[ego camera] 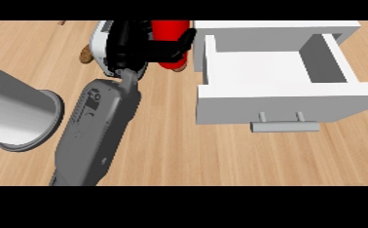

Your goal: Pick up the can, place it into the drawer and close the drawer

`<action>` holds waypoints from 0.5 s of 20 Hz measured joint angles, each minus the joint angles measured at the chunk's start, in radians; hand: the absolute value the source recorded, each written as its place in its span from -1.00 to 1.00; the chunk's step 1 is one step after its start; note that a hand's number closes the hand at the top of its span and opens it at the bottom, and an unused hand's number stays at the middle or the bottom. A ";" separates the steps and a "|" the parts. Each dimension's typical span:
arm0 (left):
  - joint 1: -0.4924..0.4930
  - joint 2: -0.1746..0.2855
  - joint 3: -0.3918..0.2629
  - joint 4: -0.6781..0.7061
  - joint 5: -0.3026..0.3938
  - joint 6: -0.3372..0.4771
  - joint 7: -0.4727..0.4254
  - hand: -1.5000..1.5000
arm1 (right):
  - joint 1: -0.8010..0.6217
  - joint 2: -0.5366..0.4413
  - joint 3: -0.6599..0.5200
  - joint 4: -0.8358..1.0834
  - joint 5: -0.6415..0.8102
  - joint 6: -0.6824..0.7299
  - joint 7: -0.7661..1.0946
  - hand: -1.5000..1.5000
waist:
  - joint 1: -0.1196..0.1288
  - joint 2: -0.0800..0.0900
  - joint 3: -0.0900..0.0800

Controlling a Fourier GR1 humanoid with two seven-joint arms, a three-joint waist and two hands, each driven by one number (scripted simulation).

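While the white drawer is standing open on the wooden surface, the left hand is curling its fingers round the red can, just left of the drawer.

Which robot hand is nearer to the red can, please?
Left. The left robot hand is at the red can, curled round it; the right robot hand shows nowhere in the view.
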 measured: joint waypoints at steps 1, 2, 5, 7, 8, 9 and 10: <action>-0.022 0.000 -0.027 0.022 0.009 0.030 -0.008 1.00 | -0.011 0.000 0.003 0.001 0.008 -0.006 0.006 -1.00 | -0.001 0.000 0.000; -0.047 0.000 -0.022 0.043 0.013 0.032 -0.009 1.00 | -0.010 0.002 0.016 0.006 0.023 -0.011 -0.005 -1.00 | -0.001 0.001 0.000; -0.118 0.000 -0.025 0.127 0.028 0.053 -0.031 1.00 | -0.012 -0.002 0.020 0.022 0.028 -0.009 -0.023 -1.00 | -0.004 0.001 0.000; -0.175 0.000 -0.027 0.176 0.041 0.078 -0.040 1.00 | -0.013 0.002 0.018 0.016 0.023 -0.005 -0.020 -1.00 | -0.006 0.002 0.000; -0.196 -0.001 -0.042 0.183 0.047 0.097 -0.034 1.00 | -0.024 -0.002 0.018 0.023 0.021 -0.010 -0.013 -1.00 | -0.005 0.002 0.000; -0.218 -0.001 -0.058 0.192 0.051 0.118 -0.027 1.00 | -0.028 -0.004 0.018 0.016 0.023 -0.014 -0.003 -1.00 | -0.005 0.001 0.000; -0.246 -0.001 -0.066 0.221 0.064 0.129 -0.031 1.00 | -0.033 -0.005 0.017 0.017 0.021 -0.016 0.001 -1.00 | -0.007 0.002 0.000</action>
